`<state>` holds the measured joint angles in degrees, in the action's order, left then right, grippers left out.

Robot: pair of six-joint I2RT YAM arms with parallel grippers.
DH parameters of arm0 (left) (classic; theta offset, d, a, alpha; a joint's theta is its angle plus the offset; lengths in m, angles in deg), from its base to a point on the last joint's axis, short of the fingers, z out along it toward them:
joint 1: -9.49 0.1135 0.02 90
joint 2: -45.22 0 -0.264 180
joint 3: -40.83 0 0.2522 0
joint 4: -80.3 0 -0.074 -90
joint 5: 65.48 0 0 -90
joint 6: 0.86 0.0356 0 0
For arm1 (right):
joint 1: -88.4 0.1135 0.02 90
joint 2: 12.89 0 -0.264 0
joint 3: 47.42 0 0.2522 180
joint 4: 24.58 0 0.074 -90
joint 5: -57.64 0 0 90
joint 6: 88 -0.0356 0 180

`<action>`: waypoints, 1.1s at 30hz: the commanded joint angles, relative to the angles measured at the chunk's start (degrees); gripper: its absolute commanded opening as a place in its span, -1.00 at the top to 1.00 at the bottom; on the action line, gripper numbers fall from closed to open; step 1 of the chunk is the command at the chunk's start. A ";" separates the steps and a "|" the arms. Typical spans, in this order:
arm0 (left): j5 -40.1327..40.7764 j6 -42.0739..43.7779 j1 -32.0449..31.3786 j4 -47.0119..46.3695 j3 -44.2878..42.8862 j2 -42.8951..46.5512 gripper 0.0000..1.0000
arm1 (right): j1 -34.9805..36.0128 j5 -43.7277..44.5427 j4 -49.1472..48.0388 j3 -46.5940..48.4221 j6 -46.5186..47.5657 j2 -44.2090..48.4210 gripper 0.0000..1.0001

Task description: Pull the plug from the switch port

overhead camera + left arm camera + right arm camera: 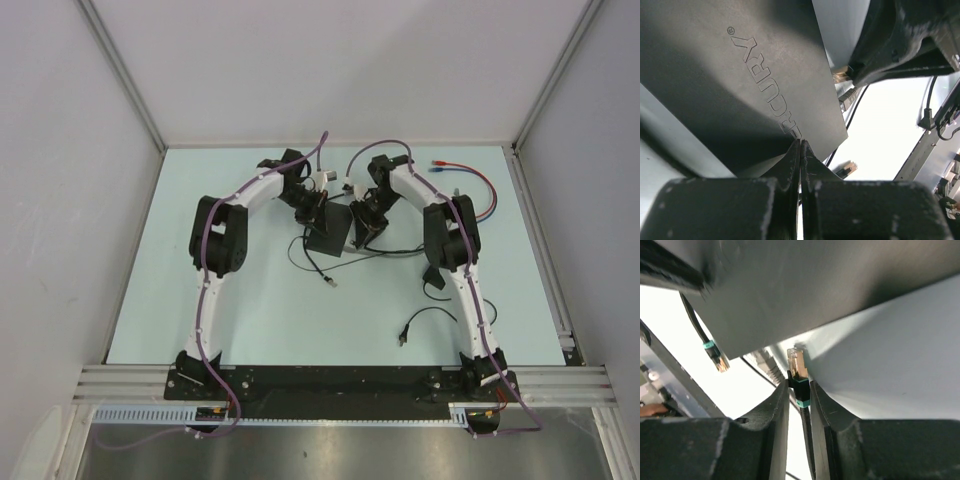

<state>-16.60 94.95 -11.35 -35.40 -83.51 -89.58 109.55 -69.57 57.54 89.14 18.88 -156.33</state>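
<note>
1. top view: the switch lay mid-table between the left gripper and the right gripper.
2. left wrist: the left gripper was clenched empty, tips against the switch's top face; a slip could let the switch shift.
3. right wrist: the right gripper grasped the plug, its head bare beside the switch; a skewed pull could drop it.

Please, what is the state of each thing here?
Left gripper: shut, tips touching the switch's top face.
Right gripper: shut on the plug.
Plug: connector fully visible, apparently out of the switch.
Switch: socket side hidden.
Spare plug: loose, unplugged.
</note>
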 commanded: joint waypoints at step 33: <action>17.46 -0.18 4.75 -1.68 -4.56 8.76 0.32 | -14.12 25.09 0.28 16.50 2.71 2.81 1.00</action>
<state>-11.18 95.10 -8.81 -34.77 -88.10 -88.53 93.48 -43.63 57.69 105.23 21.11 -155.69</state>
